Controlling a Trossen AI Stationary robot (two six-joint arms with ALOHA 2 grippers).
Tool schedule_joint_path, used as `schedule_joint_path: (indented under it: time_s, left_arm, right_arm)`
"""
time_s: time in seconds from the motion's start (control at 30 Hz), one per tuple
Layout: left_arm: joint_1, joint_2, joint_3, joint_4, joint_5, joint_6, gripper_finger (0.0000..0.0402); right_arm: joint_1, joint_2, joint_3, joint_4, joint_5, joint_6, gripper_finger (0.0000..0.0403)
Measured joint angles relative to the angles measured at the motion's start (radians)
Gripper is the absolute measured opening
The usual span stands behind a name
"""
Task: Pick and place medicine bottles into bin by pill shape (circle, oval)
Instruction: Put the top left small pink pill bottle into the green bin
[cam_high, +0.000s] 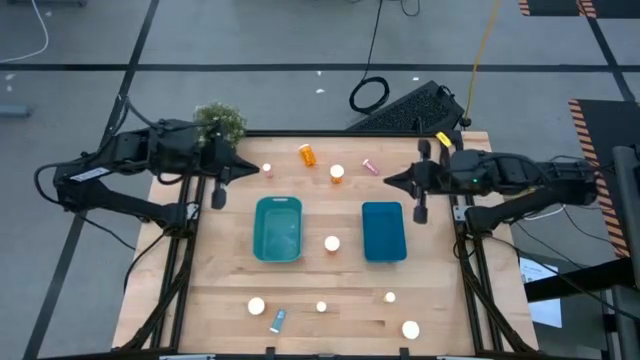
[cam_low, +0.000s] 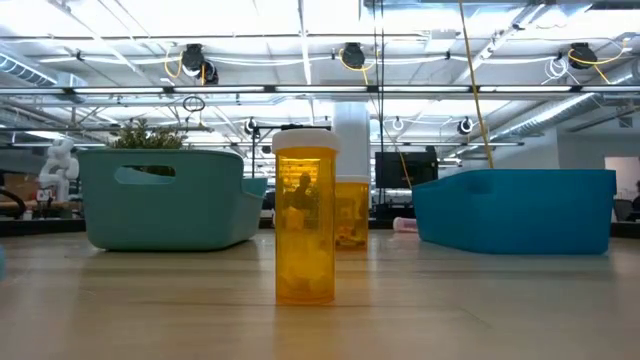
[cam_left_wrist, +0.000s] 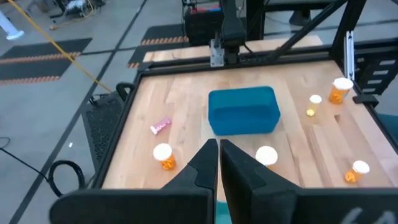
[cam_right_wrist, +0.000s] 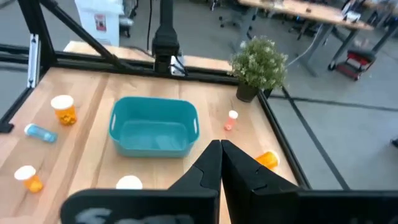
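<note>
Medicine bottles with white caps stand scattered on the wooden table. An orange one (cam_high: 307, 154) lies on its side at the far edge, beside an upright one (cam_high: 337, 173) and a small pink one (cam_high: 370, 166). Another bottle (cam_high: 332, 243) stands between the teal bin (cam_high: 278, 229) and the blue bin (cam_high: 383, 231). Several more, one of them blue (cam_high: 278, 319), sit along the near edge. My left gripper (cam_high: 262, 170) hovers shut at the far left, above the table. My right gripper (cam_high: 390, 181) hovers shut at the far right. Neither holds anything.
A small green potted plant (cam_high: 220, 122) stands at the far left corner, next to my left arm. A tiny bottle (cam_high: 267, 169) stands just off my left gripper's tip. Dark frame rails run along both table sides. In the low view an orange bottle (cam_low: 304, 215) stands close.
</note>
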Motion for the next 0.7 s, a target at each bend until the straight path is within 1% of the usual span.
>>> schedule_joint_path:
  time_s: [0.17, 0.3, 0.43, 0.57, 0.7]
  left_arm:
    - [-0.009, 0.042, 0.000, -0.023, 0.004, -0.009, 0.0021]
    - [-0.033, 0.052, -0.033, -0.017, 0.000, 0.002, 0.0021]
    - [-0.041, 0.037, -0.122, 0.016, -0.008, 0.002, 0.0021]
    - [-0.041, 0.011, -0.240, 0.093, -0.089, -0.027, 0.0021]
    - [-0.014, 0.008, -0.358, 0.169, -0.167, -0.021, 0.0021]
  right_arm:
    - [0.000, 0.093, 0.123, -0.067, 0.001, 0.019, 0.0000]
    - [0.000, 0.110, 0.136, -0.058, 0.001, 0.050, 0.0000]
    - [0.000, 0.110, 0.109, -0.050, -0.001, 0.111, 0.0000]
    - [0.000, 0.111, 0.071, -0.043, -0.002, 0.151, 0.0000]
    - [0.000, 0.113, 0.024, -0.028, -0.002, 0.156, 0.0000]
